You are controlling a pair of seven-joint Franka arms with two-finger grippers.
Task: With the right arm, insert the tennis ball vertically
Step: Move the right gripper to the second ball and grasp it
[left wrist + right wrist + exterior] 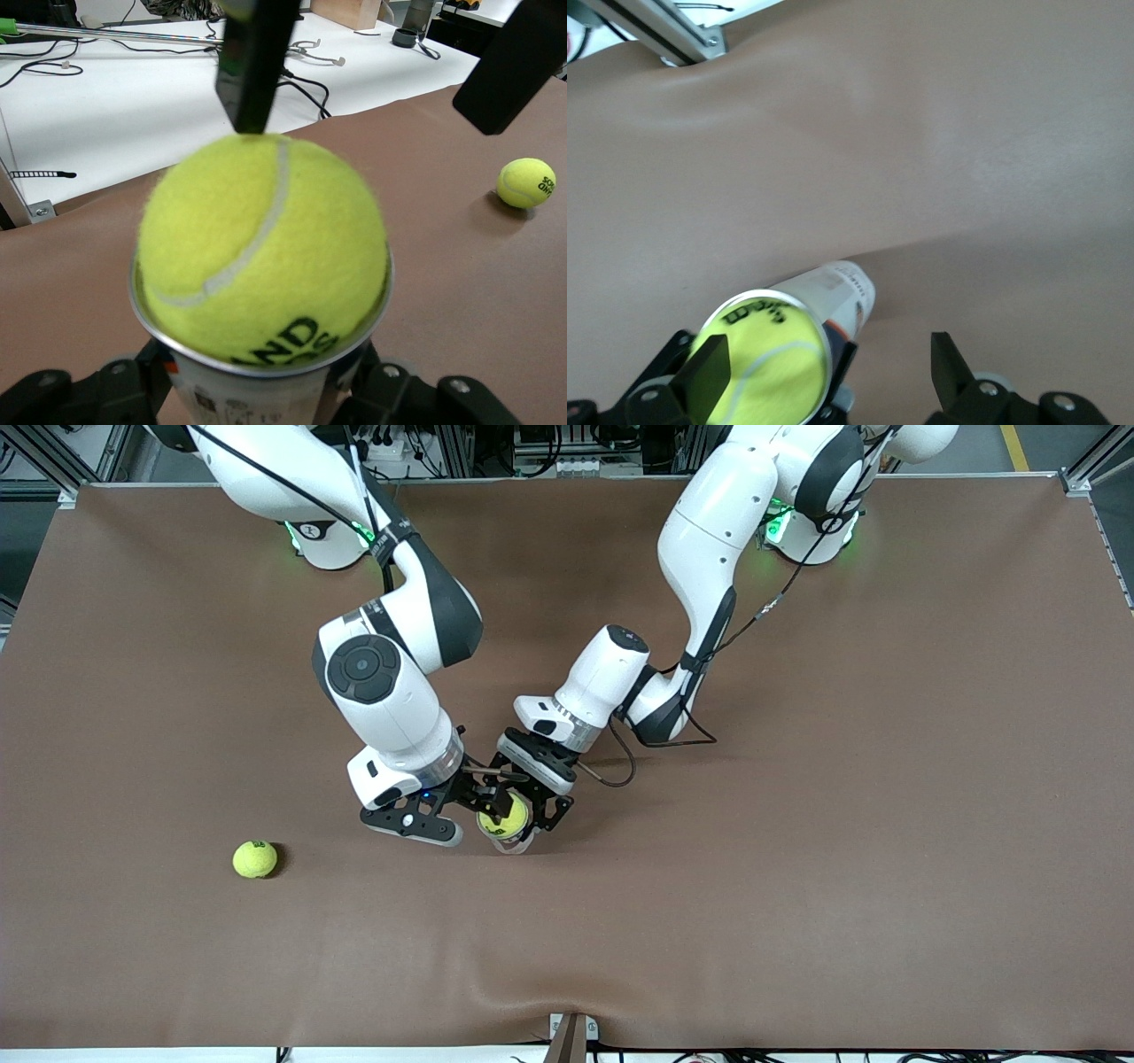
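Front view: tennis ball point(503, 819) seated in mouth of clear can point(514, 840), long axis upright, mouth up. Left gripper point(530, 808) clasps can. Right gripper point(452, 812) above ball, jaws spread. Second ball point(254, 859) toward right arm's end.

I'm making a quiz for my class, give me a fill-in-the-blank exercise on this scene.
1. A tennis ball sits in the mouth of a ____.
2. The left gripper holds the ____.
3. The right gripper is over the can with its fingers ____.
4. The table holds ____ loose ball.

Missing: can; can; open; one
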